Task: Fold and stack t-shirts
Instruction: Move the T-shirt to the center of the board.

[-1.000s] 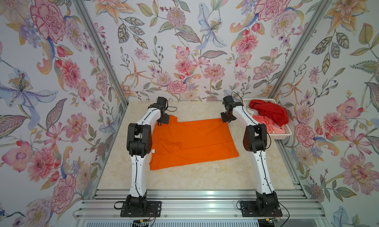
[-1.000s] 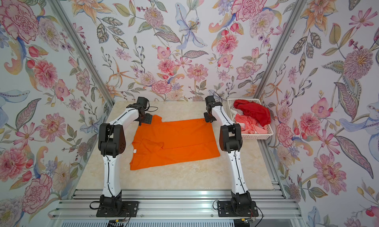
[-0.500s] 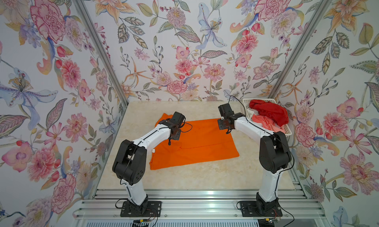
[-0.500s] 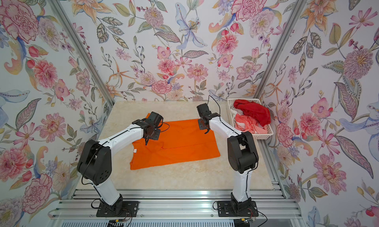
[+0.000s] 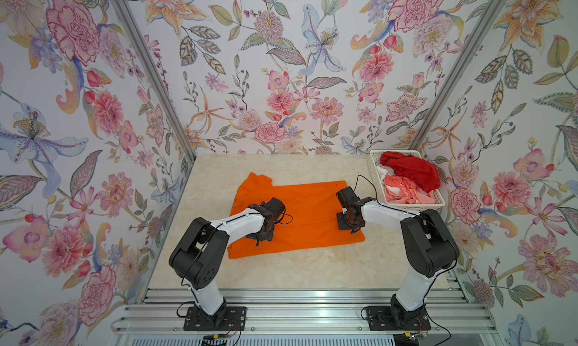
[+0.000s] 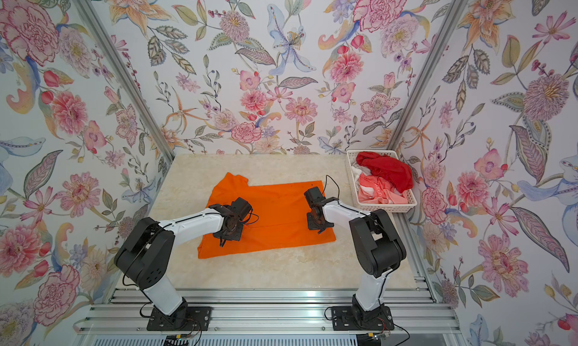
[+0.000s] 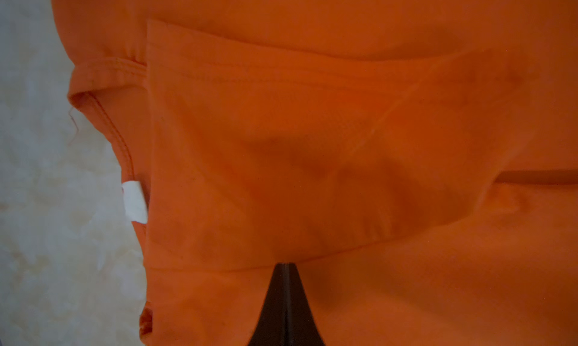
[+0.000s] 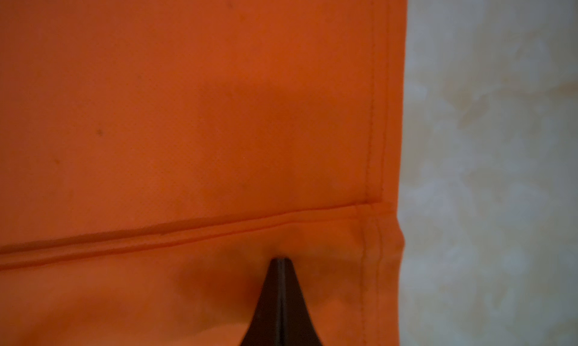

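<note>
Orange cloth t-shirt lies spread on the counter beside the white slotted plastic basket, left gripper and right gripper both pressed together, tips on it, likely flattening its fold.

White basket near the right claw, on its outer side; marble table beneath; floral walls beyond.

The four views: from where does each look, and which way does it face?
Both top views: high over the arms' bases, looking down on the table, orange t-shirt and basket; left arm and right arm show whole.
Left wrist: close over the shirt's collar; only the shut left hand shows.
Right wrist: close over its hem; only the shut right hand shows.
Shared: all show the orange t-shirt.
</note>
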Tool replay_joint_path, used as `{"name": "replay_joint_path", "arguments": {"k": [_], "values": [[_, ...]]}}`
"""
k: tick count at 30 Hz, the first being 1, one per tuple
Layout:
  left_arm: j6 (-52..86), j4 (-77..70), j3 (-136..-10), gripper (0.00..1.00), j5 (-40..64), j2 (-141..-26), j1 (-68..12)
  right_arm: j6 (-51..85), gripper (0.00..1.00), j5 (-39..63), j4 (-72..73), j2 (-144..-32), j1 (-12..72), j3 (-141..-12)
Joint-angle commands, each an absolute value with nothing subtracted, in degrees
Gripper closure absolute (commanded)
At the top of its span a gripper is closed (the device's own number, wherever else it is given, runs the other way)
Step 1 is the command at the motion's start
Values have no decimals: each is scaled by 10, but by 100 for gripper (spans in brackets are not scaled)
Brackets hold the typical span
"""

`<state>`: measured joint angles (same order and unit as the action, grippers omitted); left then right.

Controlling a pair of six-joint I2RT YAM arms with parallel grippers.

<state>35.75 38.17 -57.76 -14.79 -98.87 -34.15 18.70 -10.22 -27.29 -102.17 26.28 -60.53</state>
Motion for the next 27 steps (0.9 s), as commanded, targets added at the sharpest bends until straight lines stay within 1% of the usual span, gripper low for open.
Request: {"name": "replay_joint_path", "arguments": {"k": [1,5,10,13,15,16,17,18,19,20,21,22,23,24,25,26,27], "values": [[397,392,-530,100,-127,-978,-366,224,100,-102,-313,-983,287,-548],[425,394,-471,100,-112,-957,-383,254,100,-109,-319,-936,310,-483],[469,395,-392,100,-71,-883,-425,292,100,-122,-344,-876,344,-422],[510,413,-362,100,-40,-819,-471,315,100,-133,-377,-834,366,-407],[539,452,-363,100,-39,-776,-509,327,100,-143,-405,-800,383,-412],[549,478,-371,100,-51,-761,-521,327,95,-148,-415,-786,388,-420],[557,509,-388,99,-70,-746,-526,324,79,-157,-427,-772,391,-436],[557,535,-414,90,-97,-731,-527,318,66,-170,-438,-759,392,-458],[554,550,-441,79,-126,-720,-526,305,56,-181,-443,-752,392,-481],[542,555,-484,60,-161,-711,-526,284,46,-193,-443,-746,392,-511],[523,553,-524,40,-199,-708,-523,255,38,-206,-439,-744,391,-542],[505,553,-560,29,-237,-713,-520,229,34,-217,-434,-750,388,-571],[476,553,-607,20,-283,-728,-512,195,32,-225,-431,-763,381,-608],[437,551,-649,19,-310,-751,-498,161,32,-225,-429,-785,375,-644],[403,551,-690,18,-332,-774,-486,134,32,-221,-430,-808,350,-675],[368,550,-734,18,-363,-803,-467,123,34,-197,-442,-839,322,-712],[336,549,-771,20,-378,-835,-444,129,39,-145,-452,-871,285,-741]]}}
